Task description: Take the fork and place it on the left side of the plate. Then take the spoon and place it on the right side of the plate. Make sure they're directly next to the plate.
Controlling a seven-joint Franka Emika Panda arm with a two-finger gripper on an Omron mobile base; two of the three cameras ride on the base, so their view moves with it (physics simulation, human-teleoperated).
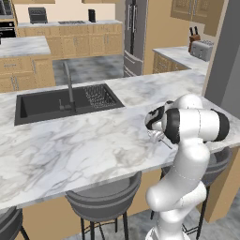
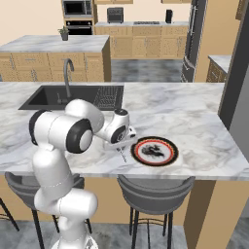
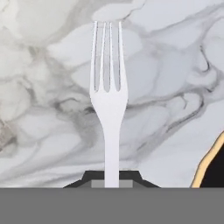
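The gripper [image 2: 122, 148] is closed narrowly on the handle of the fork [image 3: 108, 100], whose handle runs down between the two dark finger tips [image 3: 87, 177] at the bottom of the hand view. From there the fork points straight ahead of the gripper, four tines spread over the marbled counter [image 3: 43, 87]; whether the tines touch the stone or hang just above it cannot be told.

In the right base view the fork is only a thin grey sliver below the hand, hard to make out, and the gripper's fingers are too small to read there. That view gives what the hand view lacks: the plate [image 2: 155, 151] lies just beside the gripper, on the side away from the sink [image 2: 73, 97], near the counter's front edge.

In the hand view, a dark patch with an orange-tan border cuts in at the lower right corner; what it is cannot be told.

In the left base view the arm's own white and dark joints hide much of the hand, and the gripper [image 1: 157, 137] shows as a small grey cluster with a slim grey stick slanting from it, just beside the elbow. The spoon cannot be made out anywhere.
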